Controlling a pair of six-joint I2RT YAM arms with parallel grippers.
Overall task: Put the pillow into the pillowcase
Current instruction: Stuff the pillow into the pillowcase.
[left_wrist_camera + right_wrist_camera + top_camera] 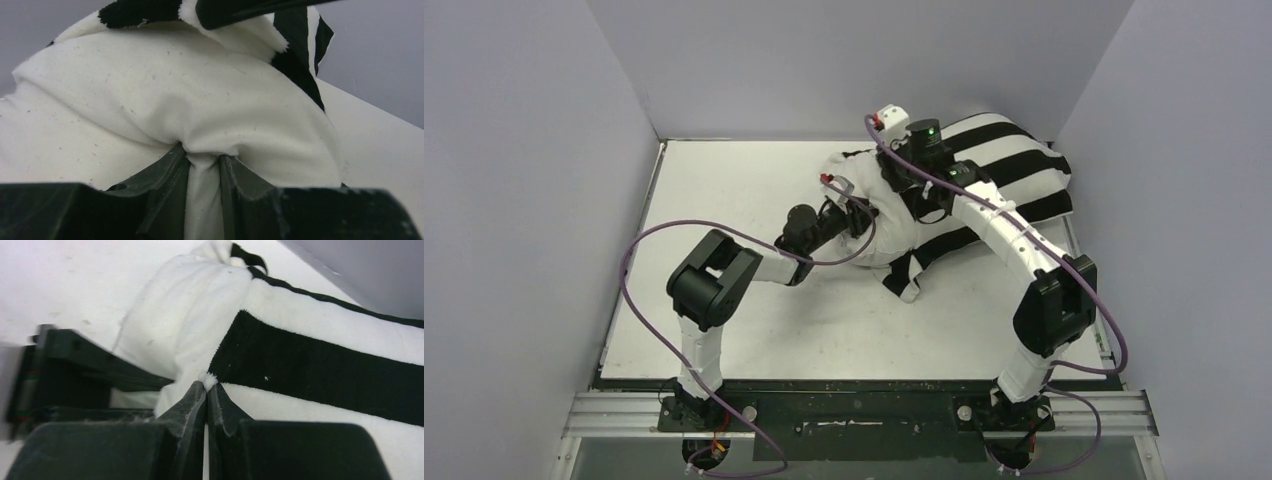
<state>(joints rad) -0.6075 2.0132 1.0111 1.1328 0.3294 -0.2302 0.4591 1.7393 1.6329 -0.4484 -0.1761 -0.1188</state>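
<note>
Top view: pillowcase (1014,160), black and white stripes, lies plump near the far-right corner of the worktop (724,190); the pillow (892,238) is mostly inside it, with one plain white end bulging out of the mouth toward the left. Left arm (724,280) reaches to that bare end and right arm (1014,240) bends over the mouth; both sets of jaws are hidden here. Left wrist: left jaws narrow, pinching a fold of pillow (165,95) fabric, with the striped pillowcase (298,65) edge bunched above and to the right (dark bar at top, cannot tell what). Right wrist: right jaws pressed together on the pillowcase (320,370) rim, a small white tuft caught at the tips, right where the rim meets the bare pillow (185,320); left arm's dark end (80,365) sits just beside, on the left
</note>
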